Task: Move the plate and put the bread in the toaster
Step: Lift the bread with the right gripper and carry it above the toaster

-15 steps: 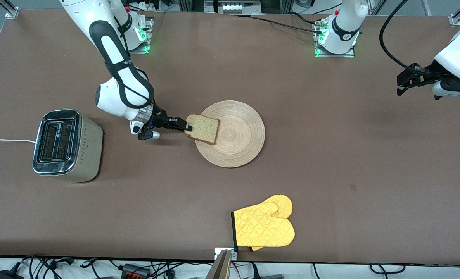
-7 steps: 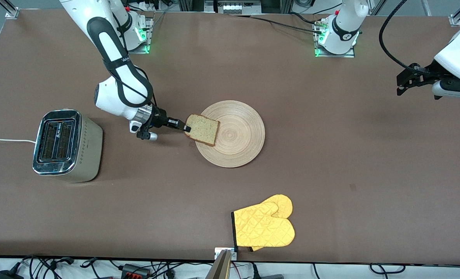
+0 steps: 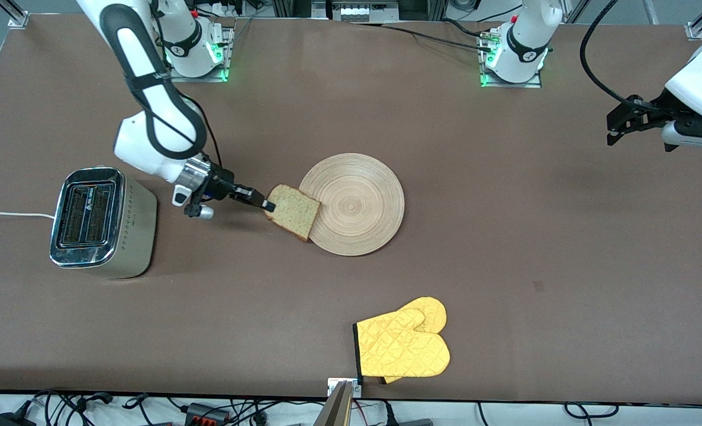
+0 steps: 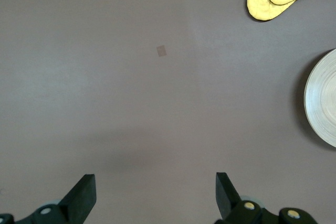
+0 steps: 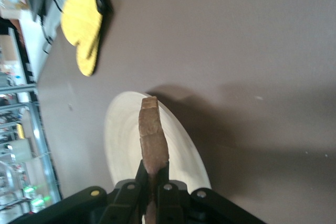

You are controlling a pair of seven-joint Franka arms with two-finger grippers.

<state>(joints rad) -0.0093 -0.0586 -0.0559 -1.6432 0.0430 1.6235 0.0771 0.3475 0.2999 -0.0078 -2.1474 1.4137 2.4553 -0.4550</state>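
Right gripper (image 3: 266, 205) clamped on squarish light-brown bread slice (image 3: 293, 211), apparently lifted, overlapping round pale-wood plate (image 3: 360, 204) mid-frame, chrome 2-slot toaster (image 3: 99, 222) frame-left, left gripper (image 3: 614, 127) waiting, fingers apart, upper right.

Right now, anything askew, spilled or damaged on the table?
Nothing stands out. The right gripper is shut on the bread, over the plate edge. The toaster stands upright with empty slots, and the yellow oven mitts lie flat. The left gripper waits, open.
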